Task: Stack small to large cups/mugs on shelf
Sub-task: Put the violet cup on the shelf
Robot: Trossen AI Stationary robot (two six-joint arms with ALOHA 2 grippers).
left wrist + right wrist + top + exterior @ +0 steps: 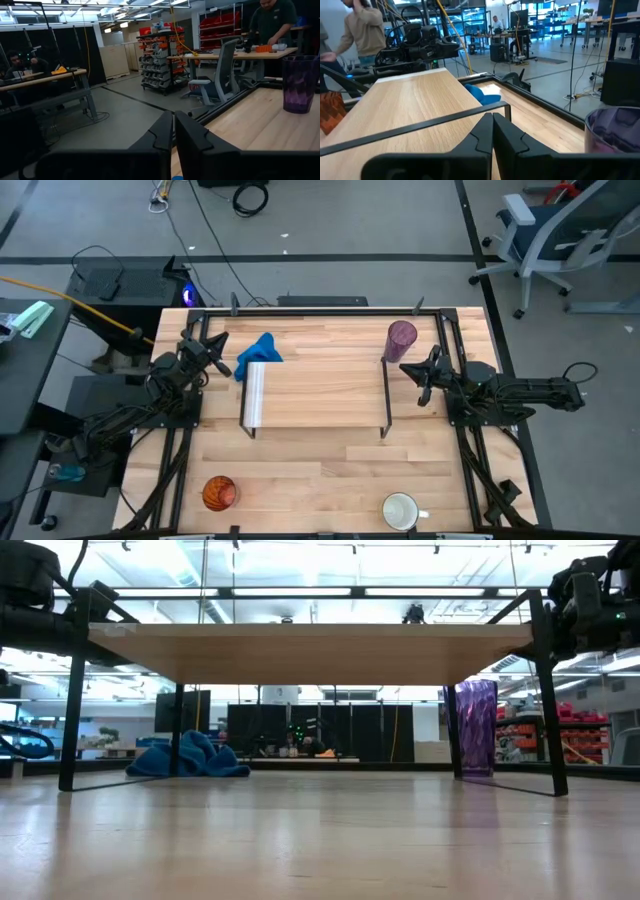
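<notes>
The light-wood shelf [320, 392] stands mid-table on thin black legs, its white end panel [254, 395] at the left. The purple tumbler [402, 338] stands upright on the table at the shelf's far right corner. The orange cup [218, 493] stands near the near left edge. The white mug [401, 511] stands at the near right. My left gripper [224, 360] is shut and empty, left of the shelf by the blue cloth. My right gripper [409, 370] is shut and empty, just right of the shelf, near the tumbler.
A blue cloth [259, 354] lies crumpled at the shelf's far left corner. A black frame [330, 308] runs along the table's edges. People show at benches in the room beyond [272, 20]. Bare tabletop [310, 475] lies between the shelf and the near cups.
</notes>
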